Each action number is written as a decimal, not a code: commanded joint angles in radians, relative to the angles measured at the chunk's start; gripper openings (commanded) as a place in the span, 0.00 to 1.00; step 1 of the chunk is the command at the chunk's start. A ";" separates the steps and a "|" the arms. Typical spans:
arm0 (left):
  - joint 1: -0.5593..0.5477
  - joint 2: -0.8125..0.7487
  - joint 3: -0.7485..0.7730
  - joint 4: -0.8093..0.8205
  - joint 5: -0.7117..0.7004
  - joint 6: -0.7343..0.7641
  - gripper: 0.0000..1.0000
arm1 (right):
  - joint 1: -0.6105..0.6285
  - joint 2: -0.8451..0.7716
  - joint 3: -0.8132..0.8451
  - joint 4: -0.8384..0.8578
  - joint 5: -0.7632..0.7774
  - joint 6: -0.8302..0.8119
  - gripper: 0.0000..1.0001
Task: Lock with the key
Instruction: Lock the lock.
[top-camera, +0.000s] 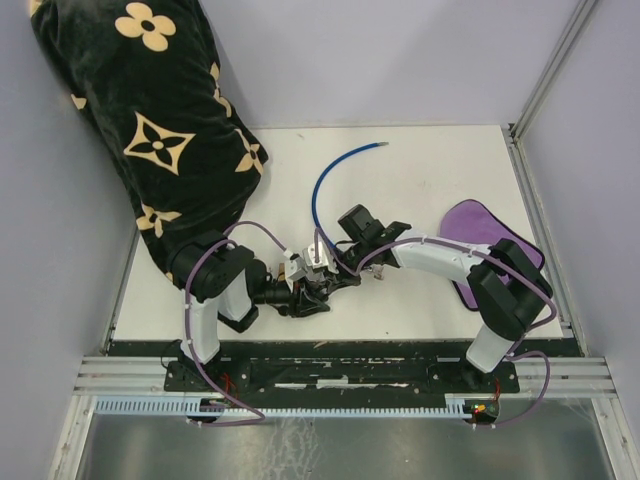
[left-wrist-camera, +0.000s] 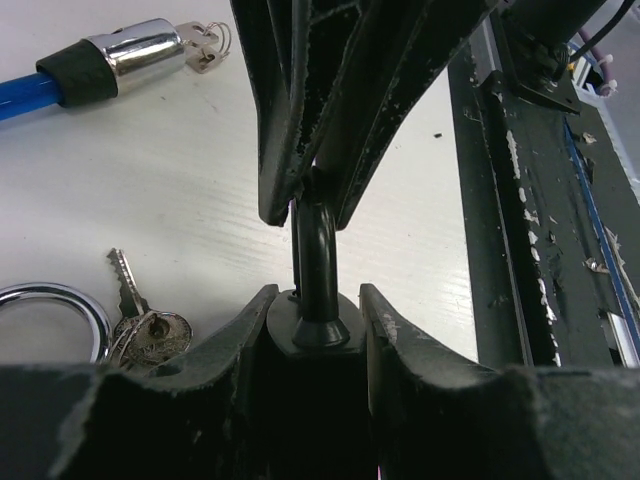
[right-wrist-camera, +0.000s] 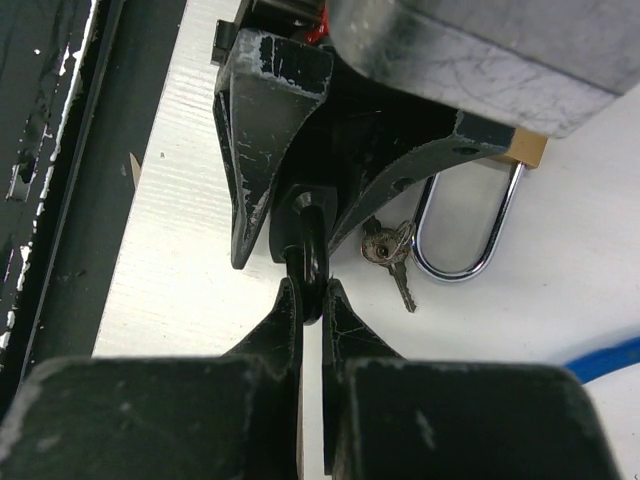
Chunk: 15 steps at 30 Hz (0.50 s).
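A black padlock (left-wrist-camera: 320, 335) sits clamped by its body between the fingers of my left gripper (left-wrist-camera: 318, 300). Its black shackle (right-wrist-camera: 310, 255) sticks out toward my right gripper (right-wrist-camera: 310, 290), which is shut on the loop of it. In the top view the two grippers meet nose to nose, left (top-camera: 300, 293) and right (top-camera: 332, 278), low over the table. A small bunch of keys (left-wrist-camera: 150, 335) lies loose on the table beside them, held by neither gripper, and shows again in the right wrist view (right-wrist-camera: 388, 250). The padlock's keyhole is hidden.
A silver padlock (right-wrist-camera: 470, 235) with a brass body lies by the keys. A blue cable lock (top-camera: 330, 180) curves across the far table, its chrome head (left-wrist-camera: 135, 55) carrying its own keys. A purple cloth (top-camera: 478, 232) lies right; black patterned fabric (top-camera: 150, 120) fills the far left.
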 joint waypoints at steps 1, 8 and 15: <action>-0.069 0.050 0.085 0.178 -0.135 0.134 0.03 | 0.298 0.192 -0.100 -0.053 -0.213 -0.026 0.02; -0.050 0.042 0.083 0.179 -0.143 0.069 0.03 | 0.056 0.175 0.045 -0.138 -0.231 0.085 0.02; -0.036 -0.026 0.075 0.179 -0.162 -0.054 0.03 | -0.100 0.018 0.211 -0.357 -0.167 0.101 0.50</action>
